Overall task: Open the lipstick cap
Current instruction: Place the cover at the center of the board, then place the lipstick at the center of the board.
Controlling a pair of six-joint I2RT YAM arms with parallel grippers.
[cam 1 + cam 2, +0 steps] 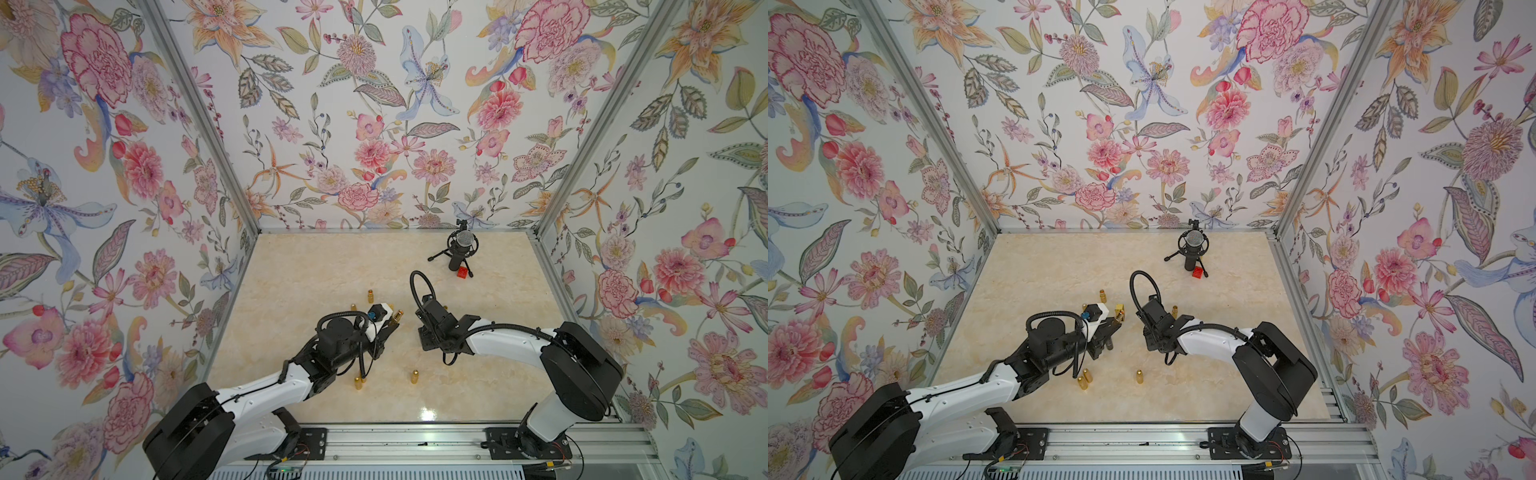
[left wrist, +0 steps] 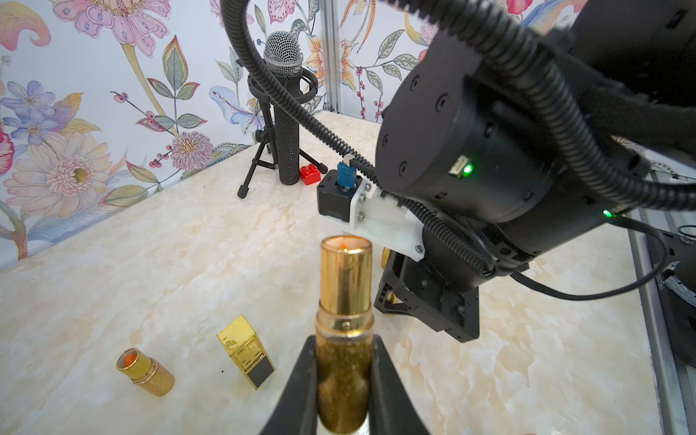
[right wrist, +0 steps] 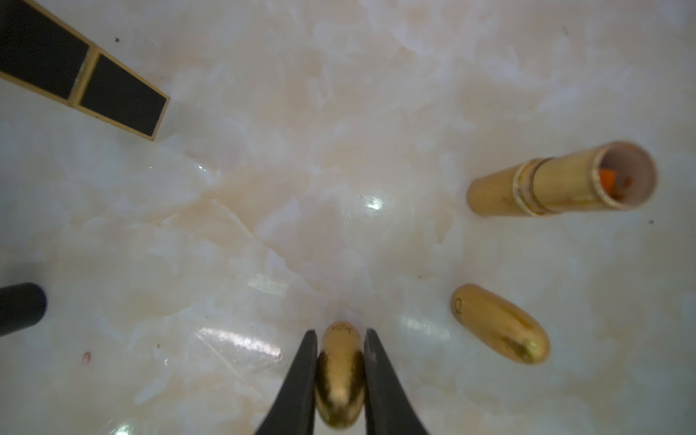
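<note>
Left end effector clamps gold cylindrical lipstick tube; right end effector pinches rounded gold cap, apart. I'd set both down gently.

Top views: high overhead pair, whole table. Left wrist: low, close, shares microphone with them. Right wrist: very close, straight down at table.
</note>
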